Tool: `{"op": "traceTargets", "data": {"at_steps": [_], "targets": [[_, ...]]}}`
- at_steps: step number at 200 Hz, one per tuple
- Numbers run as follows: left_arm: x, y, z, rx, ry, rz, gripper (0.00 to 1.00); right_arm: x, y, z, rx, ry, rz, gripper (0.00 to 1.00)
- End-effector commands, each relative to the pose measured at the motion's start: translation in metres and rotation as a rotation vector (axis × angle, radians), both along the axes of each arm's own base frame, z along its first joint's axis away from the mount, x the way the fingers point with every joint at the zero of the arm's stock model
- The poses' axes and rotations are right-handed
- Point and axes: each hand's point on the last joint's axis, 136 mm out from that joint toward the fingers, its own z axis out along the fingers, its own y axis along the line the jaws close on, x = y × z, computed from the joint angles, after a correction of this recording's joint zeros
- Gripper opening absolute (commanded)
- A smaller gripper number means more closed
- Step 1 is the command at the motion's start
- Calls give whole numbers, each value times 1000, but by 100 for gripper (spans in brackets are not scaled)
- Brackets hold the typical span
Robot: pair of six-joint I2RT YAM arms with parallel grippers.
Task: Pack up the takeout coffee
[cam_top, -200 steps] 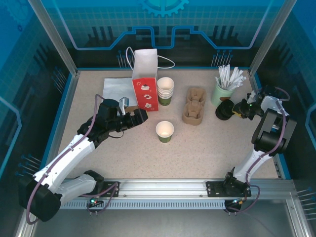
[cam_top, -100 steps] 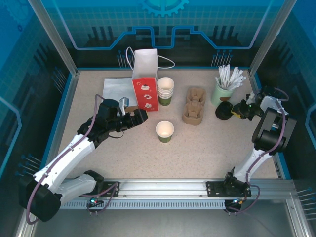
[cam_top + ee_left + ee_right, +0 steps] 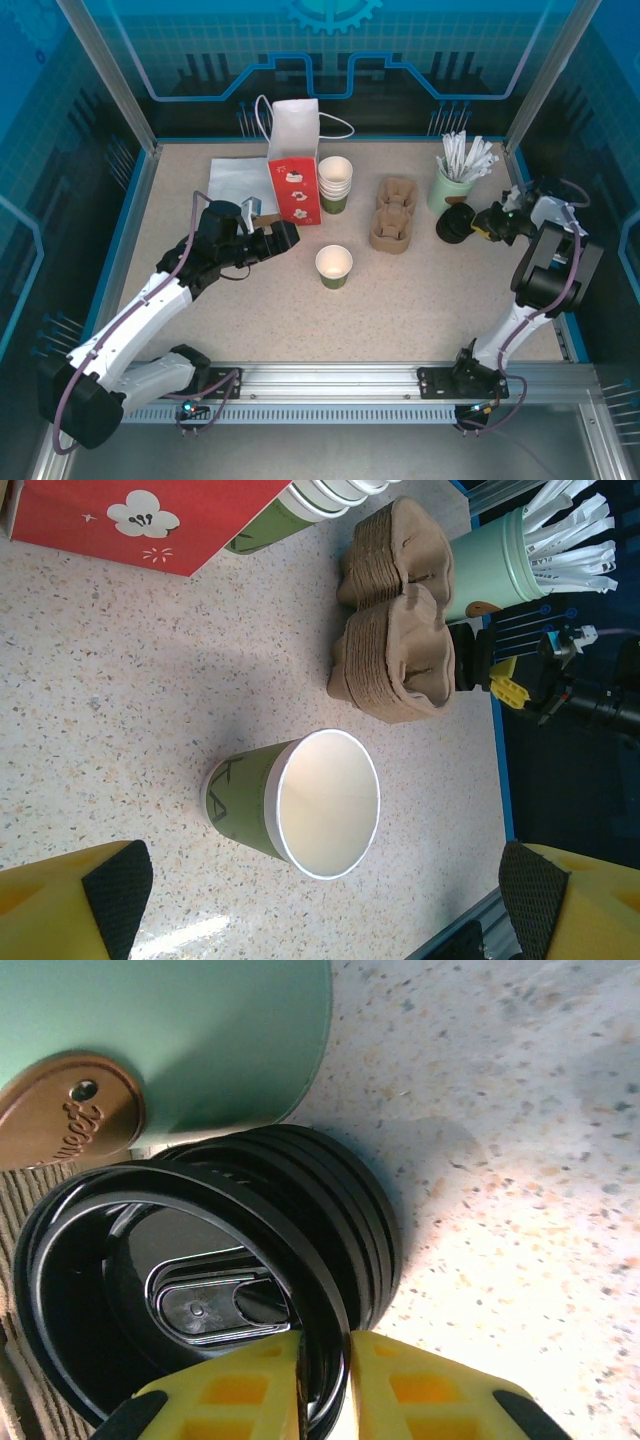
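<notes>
pinching top lid point(image 3: 200, 1290) rim w/ r gripper point(image 3: 325, 1360), prob just one; lift straight, carry 8 o'clock to cup point(image 3: 334, 266); l gripper point(image 3: 330, 900) wide open, empty.

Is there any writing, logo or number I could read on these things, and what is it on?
"KA": dark letters, as far as I can read them, on the green paper cup.
Only partly readable: raised script on the brown oval tag of the pale-green pot.
No words: the red bag, white blossom signs only.
No lettering seen: the black lid.
</notes>
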Motion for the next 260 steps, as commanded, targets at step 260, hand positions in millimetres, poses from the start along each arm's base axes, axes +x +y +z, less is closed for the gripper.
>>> {"op": "traceTargets", "data": {"at_steps": [260], "targets": [[-15, -98, 93, -84, -257, -365, 93, -79, 144, 108, 131, -261, 242, 14]]}}
